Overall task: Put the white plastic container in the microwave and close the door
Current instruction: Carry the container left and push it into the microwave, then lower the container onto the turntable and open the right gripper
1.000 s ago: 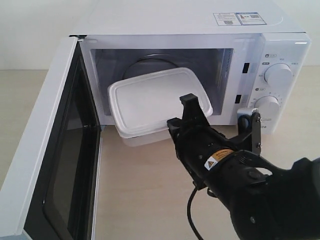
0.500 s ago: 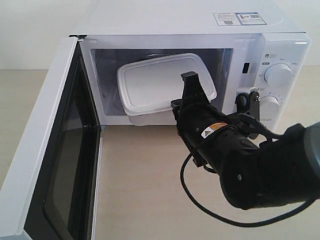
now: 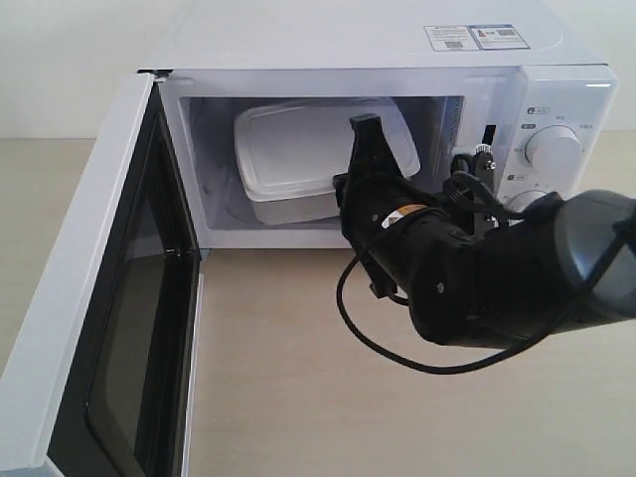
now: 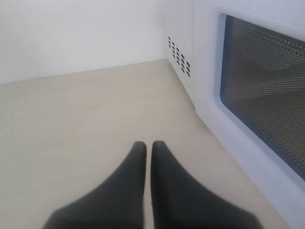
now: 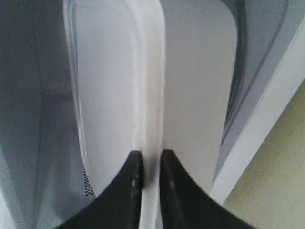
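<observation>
Reaching into the open microwave (image 3: pixel 348 40), the right hand (image 3: pixel 363 139) pinches the rim of the white container (image 3: pixel 298 144) at its near right edge. In the wrist view that hand (image 5: pixel 148 155) has both fingers pressed on the lid's rim, with only the rim between them. The container (image 5: pixel 109 86) sits inside the cavity, tilted so its lid faces the room. I can't tell whether its base touches the oven floor, because the box hides whatever is under and behind it. The dark arm covers its right corner and part of the lower dial (image 3: pixel 532 204). The upper dial (image 3: pixel 554 149) is in plain sight, so that's two dials.

The door (image 3: pixel 89 298) stands wide open on the left, its bottom corner cut off by the edge of the picture. A black cable (image 3: pixel 368 328) loops under the arm above the bench (image 3: pixel 298 397).

The left hand (image 4: pixel 148 145) doesn't show in the room view. Its own camera finds it low over the bench beside the door's mesh window (image 4: pixel 262 95), fingers almost together and holding nothing.

Count: one container, one microwave, one door, what look like two stickers (image 3: pixel 475 37) on top, too small to read.
</observation>
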You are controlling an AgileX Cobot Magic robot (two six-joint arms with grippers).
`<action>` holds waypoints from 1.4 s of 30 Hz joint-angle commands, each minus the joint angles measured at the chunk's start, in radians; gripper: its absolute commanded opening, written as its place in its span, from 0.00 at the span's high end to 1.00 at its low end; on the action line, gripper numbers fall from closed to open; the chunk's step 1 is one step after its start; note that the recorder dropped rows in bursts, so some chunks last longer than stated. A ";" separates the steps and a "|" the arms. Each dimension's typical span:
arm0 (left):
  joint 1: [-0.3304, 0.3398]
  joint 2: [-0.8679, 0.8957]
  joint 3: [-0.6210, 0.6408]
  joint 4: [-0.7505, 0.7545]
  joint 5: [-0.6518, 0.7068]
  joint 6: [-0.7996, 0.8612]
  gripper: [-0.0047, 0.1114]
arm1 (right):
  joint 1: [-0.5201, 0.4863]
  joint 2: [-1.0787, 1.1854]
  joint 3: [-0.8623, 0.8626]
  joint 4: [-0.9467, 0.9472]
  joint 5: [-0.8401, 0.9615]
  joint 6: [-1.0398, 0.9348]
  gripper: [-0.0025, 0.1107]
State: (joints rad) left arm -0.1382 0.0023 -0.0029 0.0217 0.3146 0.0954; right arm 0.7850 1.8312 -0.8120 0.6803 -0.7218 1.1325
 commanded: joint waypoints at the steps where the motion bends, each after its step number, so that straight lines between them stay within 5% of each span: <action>1: 0.004 -0.002 0.003 0.001 0.000 0.003 0.92 | -0.008 0.030 -0.041 -0.011 -0.012 -0.005 0.98; 16: 0.004 -0.002 0.003 0.001 0.000 0.003 0.92 | -0.059 0.086 -0.089 0.015 -0.020 -0.020 0.98; 22: 0.004 -0.002 0.003 0.001 0.000 0.003 0.92 | -0.059 0.110 -0.089 -0.017 -0.020 0.014 0.65; 25: 0.004 -0.002 0.003 0.001 0.000 0.003 0.92 | -0.059 0.112 -0.089 -0.029 -0.041 0.011 0.58; 42: 0.004 -0.002 0.003 0.001 0.000 0.003 0.92 | -0.055 0.071 -0.034 -0.117 -0.091 -0.015 0.59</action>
State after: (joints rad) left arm -0.1382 0.0023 -0.0029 0.0217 0.3146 0.0954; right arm 0.7299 1.9135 -0.8729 0.5868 -0.8047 1.1307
